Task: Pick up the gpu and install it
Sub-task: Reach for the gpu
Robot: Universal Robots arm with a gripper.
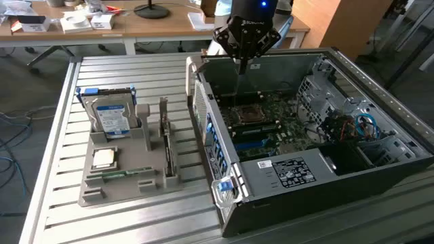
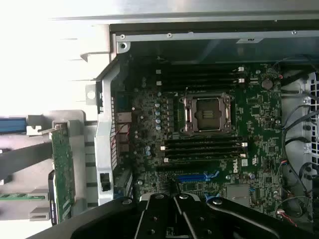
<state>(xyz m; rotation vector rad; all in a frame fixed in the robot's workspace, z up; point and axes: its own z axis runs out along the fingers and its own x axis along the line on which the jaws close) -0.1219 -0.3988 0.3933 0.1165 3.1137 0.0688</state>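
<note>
One thin card, the gpu (image 1: 164, 133), stands on edge in the grey holder (image 1: 129, 183), well apart from the gripper (image 1: 239, 68) and beyond the case wall from it (toward the exterior view's left). It looks light, stiff and fragile, and its bare top edge seems the safest place to pinch. The gripper hangs over the motherboard (image 1: 271, 121) inside the open computer case (image 1: 379, 86), fingers pressed together, holding nothing.

The arm (image 1: 247, 10) hangs at the upper middle of the exterior view, wrist pointing straight down. Its pincer (image 1: 239, 66) is closed, jaws pressed together.
</note>
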